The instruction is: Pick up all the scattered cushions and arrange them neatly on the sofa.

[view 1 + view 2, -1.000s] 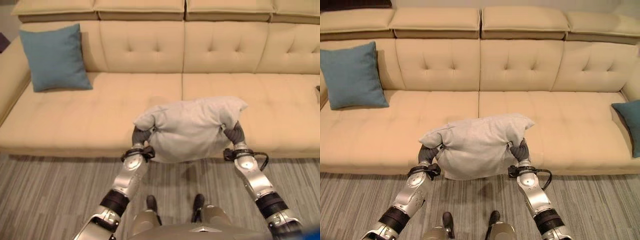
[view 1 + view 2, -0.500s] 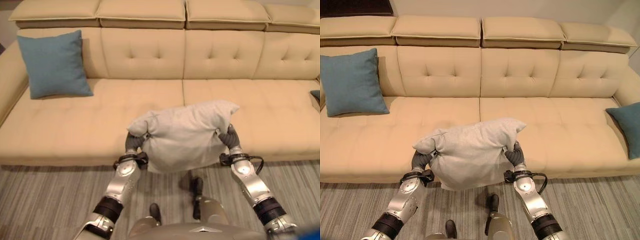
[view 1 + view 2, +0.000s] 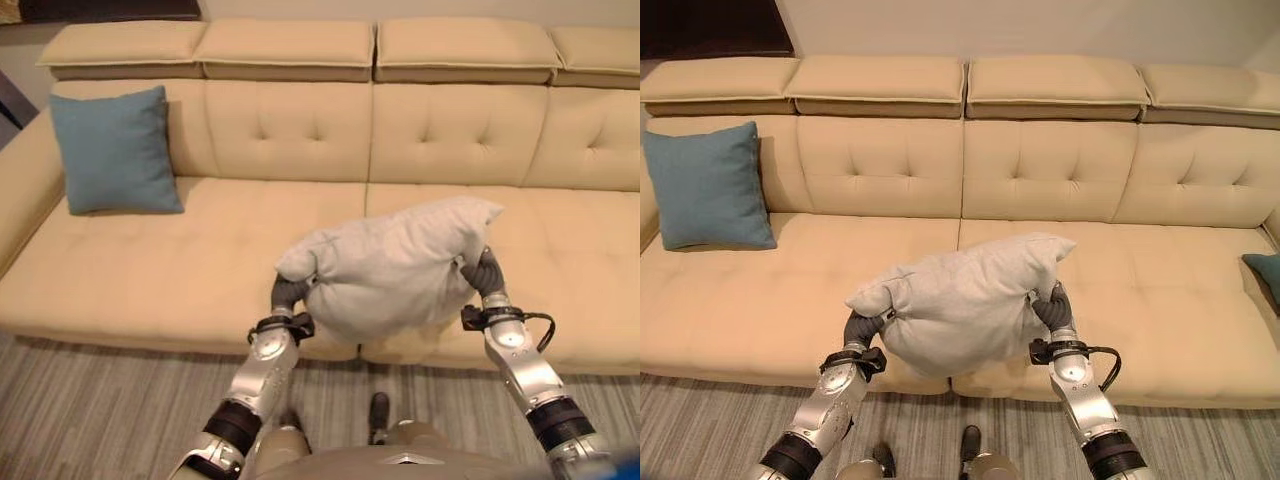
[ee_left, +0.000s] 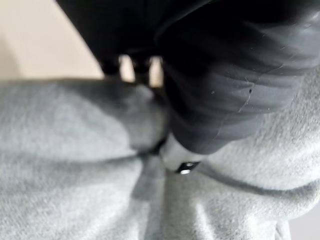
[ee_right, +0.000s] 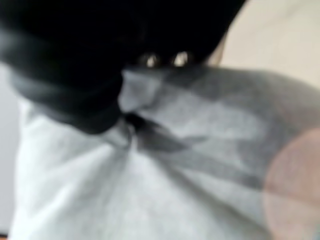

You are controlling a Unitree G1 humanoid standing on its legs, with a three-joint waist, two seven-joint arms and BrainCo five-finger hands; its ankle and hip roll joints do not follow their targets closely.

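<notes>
- Two hands carry one grey cushion point(image 3: 960, 305) between them: the left hand point(image 3: 862, 328) has its fingers bunched into the cloth at one side, and the right hand point(image 3: 1051, 310) is clamped into the cloth at the other, as each wrist view shows folds gathered under the dark cover.
- Judged step: the cushion is lifted and held in the air over the front edge of the sofa point(image 3: 1040, 180), not yet set down.
- Next move, as I judge it: reach forward past both hands, lay the cushion against the backrest, then let the cloth go on both sides together so that it does not tip.
- Room ahead of the hands: the seat directly beyond them is bare up to the tufted backrest, so there is wide room to place it.
- Far off to the left hand's side a blue cushion point(image 3: 708, 185) leans in the corner, well apart; another blue cushion's corner point(image 3: 1266, 268) shows far to the right hand's side.
- Edge to mind: the seat's front lip lies just below the cushion, so a drop too near would slide to the floor point(image 3: 720, 430).
</notes>
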